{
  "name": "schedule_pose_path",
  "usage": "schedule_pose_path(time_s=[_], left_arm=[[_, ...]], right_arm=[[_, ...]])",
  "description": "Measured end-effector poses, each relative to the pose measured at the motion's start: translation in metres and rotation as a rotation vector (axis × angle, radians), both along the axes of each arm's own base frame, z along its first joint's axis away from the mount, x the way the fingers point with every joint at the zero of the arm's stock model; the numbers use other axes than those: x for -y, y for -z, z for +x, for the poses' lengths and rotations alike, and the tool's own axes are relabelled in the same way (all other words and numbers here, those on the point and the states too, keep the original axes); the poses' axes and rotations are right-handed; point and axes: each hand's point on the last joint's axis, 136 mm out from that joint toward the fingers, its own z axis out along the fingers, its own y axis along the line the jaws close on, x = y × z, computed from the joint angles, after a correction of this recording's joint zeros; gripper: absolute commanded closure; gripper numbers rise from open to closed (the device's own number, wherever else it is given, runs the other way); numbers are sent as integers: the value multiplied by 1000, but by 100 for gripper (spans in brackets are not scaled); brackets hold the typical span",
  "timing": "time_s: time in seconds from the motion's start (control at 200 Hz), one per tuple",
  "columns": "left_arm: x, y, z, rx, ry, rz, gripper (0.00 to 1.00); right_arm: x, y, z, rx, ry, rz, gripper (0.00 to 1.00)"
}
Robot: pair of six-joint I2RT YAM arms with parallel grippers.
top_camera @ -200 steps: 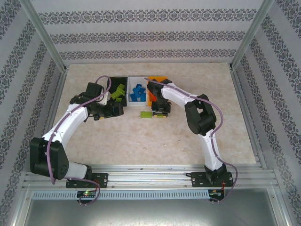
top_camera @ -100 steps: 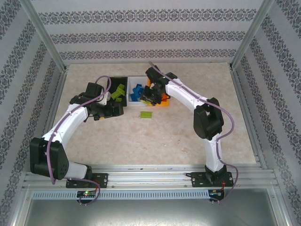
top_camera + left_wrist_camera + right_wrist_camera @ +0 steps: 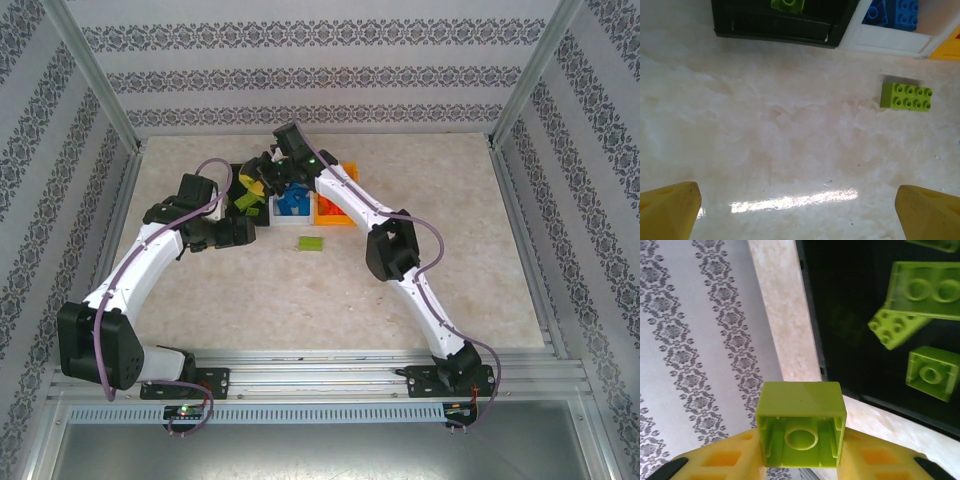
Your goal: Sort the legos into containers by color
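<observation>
Over the back part of the black container (image 3: 812, 340) my right gripper (image 3: 801, 450) is shut on a lime green lego (image 3: 801, 422), hollow underside facing the camera. Other lime legos (image 3: 925, 287) lie inside that container. From above, the right gripper (image 3: 262, 178) is at the black container (image 3: 248, 170), with the white container (image 3: 275, 207) of blue legos (image 3: 293, 200) and the orange container (image 3: 338, 220) to its right. One lime lego (image 3: 311, 242) lies on the table, also visible from the left wrist (image 3: 906, 96). My left gripper (image 3: 800, 210) hangs open over bare table, in front of the black container (image 3: 775, 27).
The three containers stand side by side at the back middle of the marble-patterned table (image 3: 300, 290). Patterned walls and metal posts (image 3: 95, 95) enclose the table on three sides. Both arms reach toward the black container from opposite sides.
My right arm has swung left from in front of the orange container to the black one, carrying the lime lego. The left arm has barely shifted.
</observation>
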Motion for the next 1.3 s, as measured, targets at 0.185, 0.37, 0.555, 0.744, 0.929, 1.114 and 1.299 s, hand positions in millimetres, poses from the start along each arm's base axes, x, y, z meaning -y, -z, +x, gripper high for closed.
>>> schedule_pose_path(time_s=[0.185, 0.37, 0.555, 0.744, 0.929, 1.114, 1.299], left_arm=[[-5, 0, 0, 3, -8, 27, 0], [-7, 0, 0, 5, -9, 38, 0], [-6, 0, 0, 5, -9, 37, 0], [-4, 0, -1, 1, -2, 33, 0], [10, -6, 2, 7, 41, 14, 0], [16, -8, 2, 8, 57, -7, 0], [29, -10, -1, 1, 65, -50, 0]], right_arm=[[-8, 0, 11, -14, 37, 49, 26], [-6, -5, 18, -8, 62, 68, 26], [-5, -6, 20, -5, 65, 70, 25], [-3, -6, 18, 11, 52, 55, 24], [17, -10, -3, 28, 7, -26, 22], [65, -37, -39, 74, -19, -107, 21], [149, -48, -59, 109, 58, -178, 20]])
